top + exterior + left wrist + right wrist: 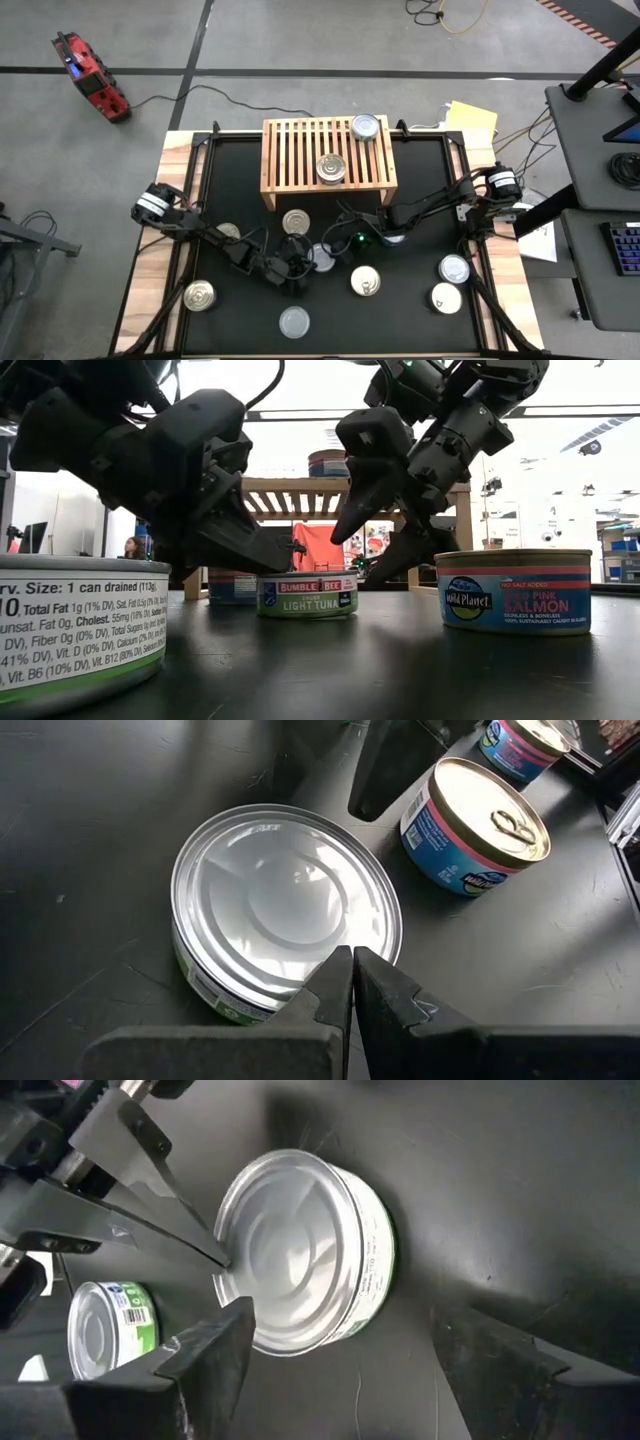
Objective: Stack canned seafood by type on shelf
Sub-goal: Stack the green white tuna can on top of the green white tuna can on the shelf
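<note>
A green-labelled light tuna can (300,1250) with a plain silver lid stands upright on the black mat in front of the shelf (300,150). My left gripper (352,960) is shut, with its tips at this can's edge on the side toward the table's left. My right gripper (350,1355) is open. Its fingers stand on either side of the can, slanting down from the far right, and no contact with the can shows. Two cans (365,127) (331,168) rest on the shelf's slatted top. My left gripper's shut fingertips (215,1258) meet the rim of the tuna can's lid (330,945) on its left-hand side. They slant down from the table's left. The can sits flat on the mat.
A pink salmon can (475,825) stands close by, toward the near right. More cans lie about the mat: at the left (199,296), at the near edge (294,321), at the right (454,268) and before the shelf (296,222). The two arms crowd the mat's middle.
</note>
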Controlling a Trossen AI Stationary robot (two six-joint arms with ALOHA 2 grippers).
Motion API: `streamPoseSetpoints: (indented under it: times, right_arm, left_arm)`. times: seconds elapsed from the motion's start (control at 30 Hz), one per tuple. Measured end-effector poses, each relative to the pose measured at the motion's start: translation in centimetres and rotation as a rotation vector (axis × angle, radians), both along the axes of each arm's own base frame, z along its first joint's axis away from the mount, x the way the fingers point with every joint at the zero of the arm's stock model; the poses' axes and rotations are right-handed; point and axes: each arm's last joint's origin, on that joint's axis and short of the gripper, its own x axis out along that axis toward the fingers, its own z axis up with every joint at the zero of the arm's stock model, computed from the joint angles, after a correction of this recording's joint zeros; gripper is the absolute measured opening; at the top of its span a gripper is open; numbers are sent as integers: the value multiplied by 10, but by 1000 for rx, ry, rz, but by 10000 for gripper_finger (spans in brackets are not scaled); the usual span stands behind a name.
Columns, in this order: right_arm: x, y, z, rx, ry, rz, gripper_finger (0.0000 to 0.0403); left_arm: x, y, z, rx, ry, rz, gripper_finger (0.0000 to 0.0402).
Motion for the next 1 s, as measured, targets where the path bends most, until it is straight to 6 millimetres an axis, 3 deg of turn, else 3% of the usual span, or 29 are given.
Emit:
streamPoseSetpoints:
  times: [1.0]
  right_arm:
    - [1, -4, 1, 1, -14, 8, 323]
  left_arm:
    - [-17, -4, -8, -20, -51, 80, 0]
